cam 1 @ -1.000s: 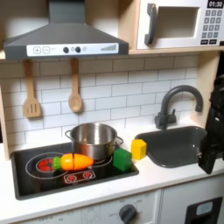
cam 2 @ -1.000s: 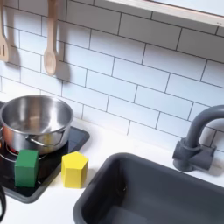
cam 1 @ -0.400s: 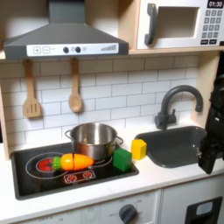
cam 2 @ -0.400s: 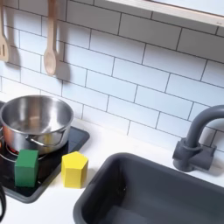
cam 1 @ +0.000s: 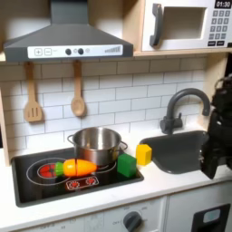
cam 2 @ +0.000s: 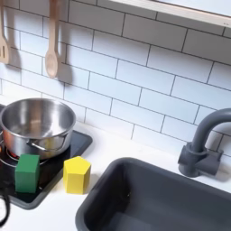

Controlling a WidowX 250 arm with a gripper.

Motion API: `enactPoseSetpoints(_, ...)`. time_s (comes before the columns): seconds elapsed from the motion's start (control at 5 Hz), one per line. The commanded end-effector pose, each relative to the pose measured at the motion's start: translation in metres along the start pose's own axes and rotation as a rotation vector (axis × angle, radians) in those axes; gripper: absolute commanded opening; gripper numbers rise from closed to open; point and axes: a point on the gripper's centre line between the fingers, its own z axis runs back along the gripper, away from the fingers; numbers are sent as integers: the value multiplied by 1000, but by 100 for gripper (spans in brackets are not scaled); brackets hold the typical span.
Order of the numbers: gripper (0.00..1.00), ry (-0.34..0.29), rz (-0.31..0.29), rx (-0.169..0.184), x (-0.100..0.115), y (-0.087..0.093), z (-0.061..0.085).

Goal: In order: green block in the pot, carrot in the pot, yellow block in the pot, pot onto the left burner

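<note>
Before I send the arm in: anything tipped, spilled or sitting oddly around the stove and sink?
Nothing stands out. The pot stands upright on the cooktop and looks empty in the second exterior view. The carrot lies flat before it, the green block and yellow block sit squarely, and the sink shows no spill.

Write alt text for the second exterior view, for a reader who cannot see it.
An empty silver pot sits on a black cooktop, with a green block and a yellow block in front of it. A dark sink and faucet lie to the second exterior view's right, before white tiles.
</note>
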Motion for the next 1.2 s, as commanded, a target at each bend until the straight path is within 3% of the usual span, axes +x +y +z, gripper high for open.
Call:
enactPoseSetpoints(0.0, 100, -2, -8, -20, 51, 4, 3)
enactPoseSetpoints(0.2, 100, -3, -13, -28, 71, 6, 0)
enactPoseSetpoints(0.6, 100, 7, 47, -44, 101, 33, -23)
enactPoseSetpoints(0.8, 100, 21, 63, -19, 116, 52, -36)
enactPoseSetpoints(1.0, 100, 32, 89, -15, 134, 68, -53)
